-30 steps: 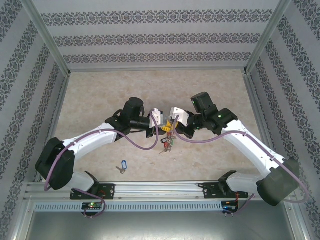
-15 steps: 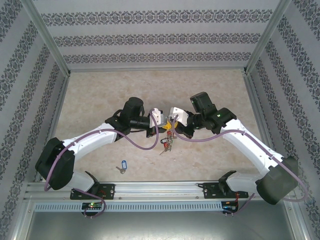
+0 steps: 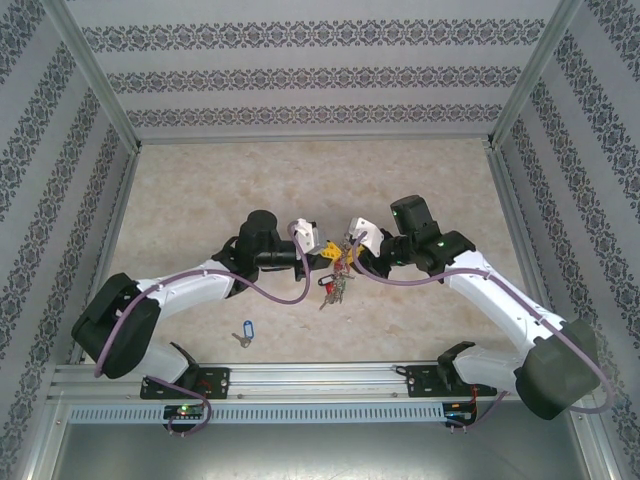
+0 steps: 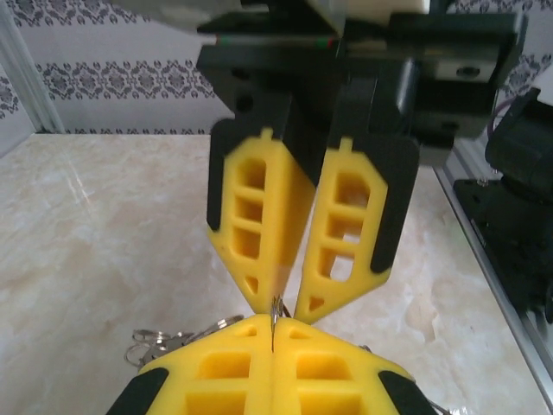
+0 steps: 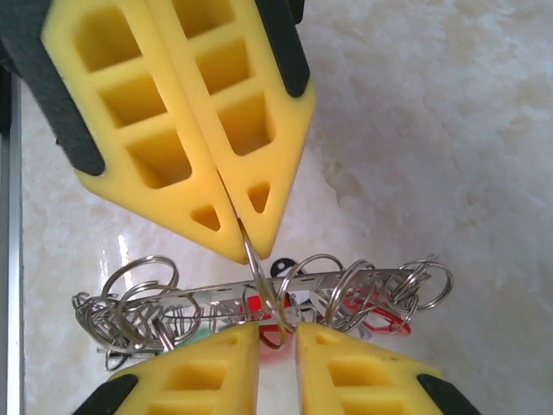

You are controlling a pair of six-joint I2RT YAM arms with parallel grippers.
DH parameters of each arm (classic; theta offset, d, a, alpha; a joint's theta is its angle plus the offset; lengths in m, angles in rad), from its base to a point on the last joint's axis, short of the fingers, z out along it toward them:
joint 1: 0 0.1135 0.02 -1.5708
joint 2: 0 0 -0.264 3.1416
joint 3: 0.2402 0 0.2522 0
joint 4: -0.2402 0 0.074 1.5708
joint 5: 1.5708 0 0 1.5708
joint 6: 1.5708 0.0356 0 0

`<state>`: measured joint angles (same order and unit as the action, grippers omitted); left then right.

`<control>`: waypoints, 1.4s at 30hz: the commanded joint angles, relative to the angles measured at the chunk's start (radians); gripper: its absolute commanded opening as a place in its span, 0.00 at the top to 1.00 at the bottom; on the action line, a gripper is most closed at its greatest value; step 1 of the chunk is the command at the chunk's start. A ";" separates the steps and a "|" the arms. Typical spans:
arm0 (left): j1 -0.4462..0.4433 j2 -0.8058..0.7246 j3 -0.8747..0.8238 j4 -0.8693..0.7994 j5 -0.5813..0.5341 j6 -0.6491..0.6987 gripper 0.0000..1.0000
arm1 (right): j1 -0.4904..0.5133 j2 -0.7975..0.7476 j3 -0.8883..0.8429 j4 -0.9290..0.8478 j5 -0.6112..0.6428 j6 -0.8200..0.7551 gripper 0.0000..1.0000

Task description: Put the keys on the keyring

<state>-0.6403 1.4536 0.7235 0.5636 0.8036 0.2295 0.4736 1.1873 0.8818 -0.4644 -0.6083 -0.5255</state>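
Both arms meet nose to nose over the middle of the bench (image 3: 200, 190). The keyring (image 5: 302, 284) dangles under them, with loads of little loops and a red tag (image 5: 371, 313) hanging off it. The left gripper (image 5: 242, 245) is pinched tight on one thin wire loop. The right gripper (image 5: 276, 335) has its jaws a sliver apart with that wire running through the gap. The wire looks loose in there, but the angle makes it hard to be sure. The blue-tagged key (image 3: 244, 331) lies flat on the bench on the left arm's side, well apart from the ring, so it's not on yet.

Tip for this step, imo: the left should hold firm and level so the bunch doesn't swing. The right should back off straight without snagging the wire, then go for the loose key.

The bench is a glossy, pale marble-look top, so a key will probably skid when nudged. Striped patterned wallpaper (image 3: 320, 75) covers the walls all round, with aluminium posts (image 3: 95, 80) at the corners.
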 commanded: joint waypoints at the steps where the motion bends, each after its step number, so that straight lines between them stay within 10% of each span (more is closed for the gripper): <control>1: -0.001 0.007 -0.014 0.238 0.017 -0.116 1.00 | -0.003 -0.001 -0.028 0.083 -0.067 0.048 0.81; 14: -0.001 0.065 -0.057 0.438 0.003 -0.229 1.00 | -0.021 0.049 -0.084 0.126 -0.092 0.081 0.97; 42: -0.003 0.055 -0.069 0.404 -0.014 -0.190 1.00 | -0.050 -0.048 -0.037 0.123 0.020 0.137 0.67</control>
<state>-0.6403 1.5501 0.6342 0.9276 0.7662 0.0196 0.4427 1.1076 0.8337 -0.3489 -0.5842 -0.4316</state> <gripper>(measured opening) 0.064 0.320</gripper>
